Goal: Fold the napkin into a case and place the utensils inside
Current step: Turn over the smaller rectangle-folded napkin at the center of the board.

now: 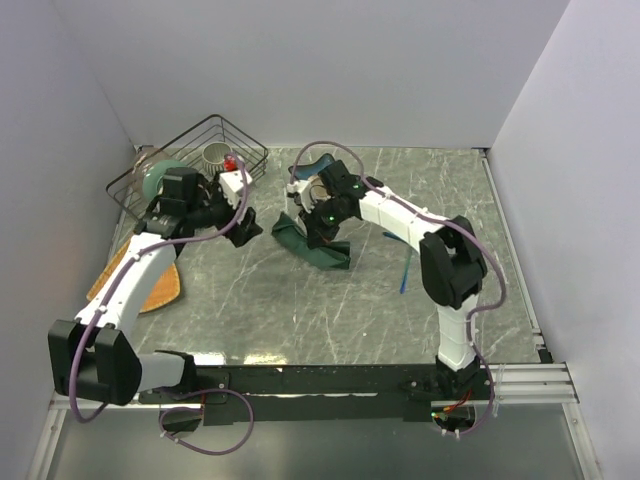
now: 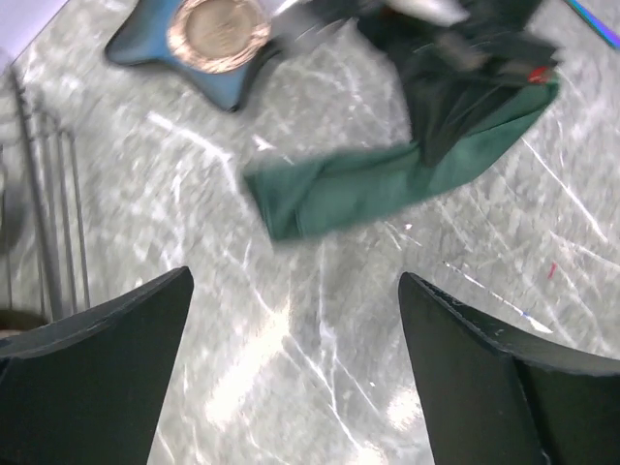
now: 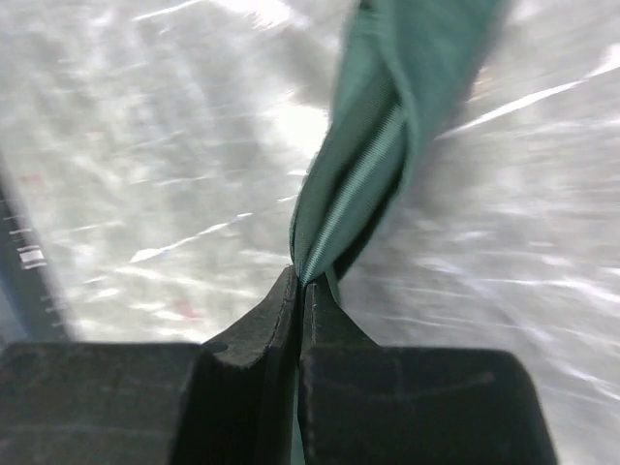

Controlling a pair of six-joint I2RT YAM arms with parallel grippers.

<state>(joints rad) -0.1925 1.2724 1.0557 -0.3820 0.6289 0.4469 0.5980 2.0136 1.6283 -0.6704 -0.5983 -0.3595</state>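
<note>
My right jaws are shut on a bunched fold of the napkin (image 3: 387, 126), pinched at their very tips, and the cloth runs away ahead of them. My left jaws stand wide open and empty above the surface (image 2: 291, 329), with the napkin's loose end lying just ahead. To fold well, I'd hold the right pinch firm, lower the left onto that loose edge, and draw it flat — no twists — before creasing.

A robotics lab cell, I'd say: plain white panels (image 1: 300, 60) box in a marble-look table (image 1: 300, 310), and the left arm (image 1: 125, 285) and right arm (image 1: 455, 265), cables (image 1: 322, 143) trailing, are mounted by an aluminium rail (image 1: 530, 376) at six o'clock.
</note>
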